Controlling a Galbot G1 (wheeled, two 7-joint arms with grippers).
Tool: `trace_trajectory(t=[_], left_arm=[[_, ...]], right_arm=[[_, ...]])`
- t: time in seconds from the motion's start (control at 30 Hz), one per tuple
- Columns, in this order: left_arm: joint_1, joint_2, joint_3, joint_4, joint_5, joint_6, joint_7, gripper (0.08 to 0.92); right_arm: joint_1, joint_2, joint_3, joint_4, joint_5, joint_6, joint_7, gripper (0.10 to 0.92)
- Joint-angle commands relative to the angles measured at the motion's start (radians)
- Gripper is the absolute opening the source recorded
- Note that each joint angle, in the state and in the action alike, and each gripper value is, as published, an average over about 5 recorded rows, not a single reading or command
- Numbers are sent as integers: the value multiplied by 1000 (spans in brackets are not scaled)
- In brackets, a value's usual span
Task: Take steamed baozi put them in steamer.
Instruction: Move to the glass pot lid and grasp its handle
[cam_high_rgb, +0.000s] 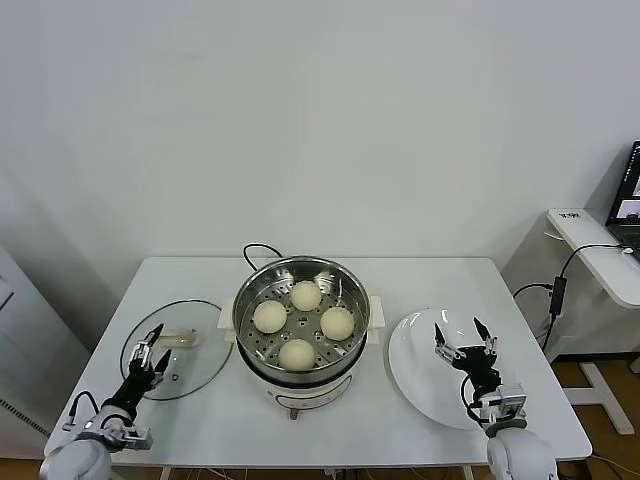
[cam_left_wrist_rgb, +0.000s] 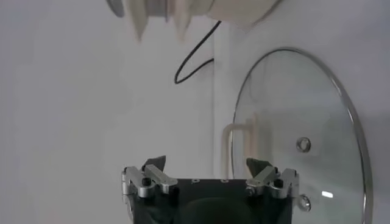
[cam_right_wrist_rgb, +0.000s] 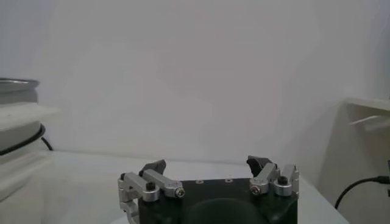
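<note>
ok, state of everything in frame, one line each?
steamer: lid off, holds all four buns
steamed baozi: four, on the perforated tray
glass lid: flat on the table, left of the steamer
plate: bare
left pincer: open, empty, over the lid
right pincer: open, empty, over the plate
</note>
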Motion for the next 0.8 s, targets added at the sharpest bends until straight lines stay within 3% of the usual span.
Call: trace_trajectory(t=[0.03,0.63,0.8], left_arm=[[-109,-26,8,101,43,4,-18,823],[-185,-40,30,146,44,5,-10,820],[-173,-41,27,147,42,-2,-7,727]], right_arm=[[-14,13,8,-4,-14,7,-10,823],[-27,23,22,-6,-15,13,-24,823],[-18,25,24,-7,-14,11,-24,823]])
